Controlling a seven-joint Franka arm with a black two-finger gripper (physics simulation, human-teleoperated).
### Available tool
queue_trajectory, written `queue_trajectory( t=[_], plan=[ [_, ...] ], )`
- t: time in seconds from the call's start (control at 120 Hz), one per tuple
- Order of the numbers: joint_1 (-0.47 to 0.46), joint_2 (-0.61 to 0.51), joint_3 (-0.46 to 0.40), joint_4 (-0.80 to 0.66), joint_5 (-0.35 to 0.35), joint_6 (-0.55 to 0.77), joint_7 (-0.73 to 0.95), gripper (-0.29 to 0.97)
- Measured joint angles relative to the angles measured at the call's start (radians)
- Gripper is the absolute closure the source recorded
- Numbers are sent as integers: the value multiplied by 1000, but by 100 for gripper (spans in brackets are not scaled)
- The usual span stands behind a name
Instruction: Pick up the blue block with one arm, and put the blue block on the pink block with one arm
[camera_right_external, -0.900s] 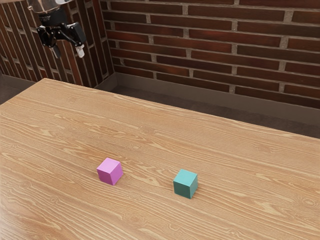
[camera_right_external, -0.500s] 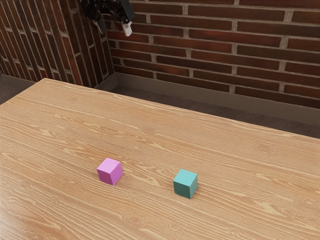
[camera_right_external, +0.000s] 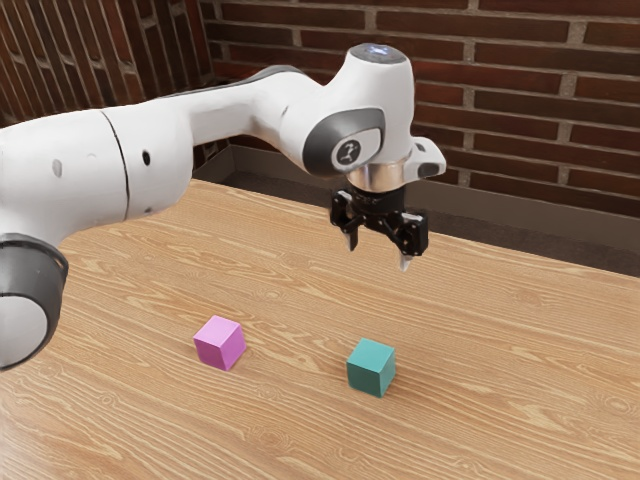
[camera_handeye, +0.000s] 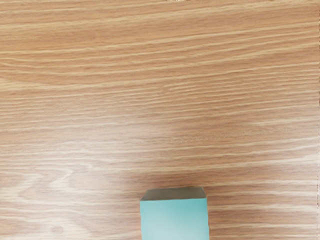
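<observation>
brick wall (camera_right_external: 520, 90) in dark red runs behind a wooden table (camera_right_external: 140, 270) with strong grain. on the table the blue block (camera_right_external: 371, 366), more teal than blue, sits flat toward the near edge. the pink block (camera_right_external: 219, 342) sits to the exterior view's left of it, the two apart with bare wood between them. the white arm (camera_right_external: 200, 140) comes in from the exterior view's left and bends down over the table. its black gripper (camera_right_external: 378, 248) hangs in the air well above the blue block, pointing down, its fingers spread apart with nothing between them. in the wrist view the blue block (camera_handeye: 174, 214) lies on the wood grain just under the hand, untouched.
</observation>
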Motion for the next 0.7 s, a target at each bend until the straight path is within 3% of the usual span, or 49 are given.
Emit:
queue_trajectory(
  t=[0.158,0.417,0.7],
  plan=[
    [-16,32,29,-76,-64,152,-58,0],
    [-21,44,51,-241,-127,272,-140,0],
    [-30,40,51,-373,-139,424,-169,0]
  ],
)
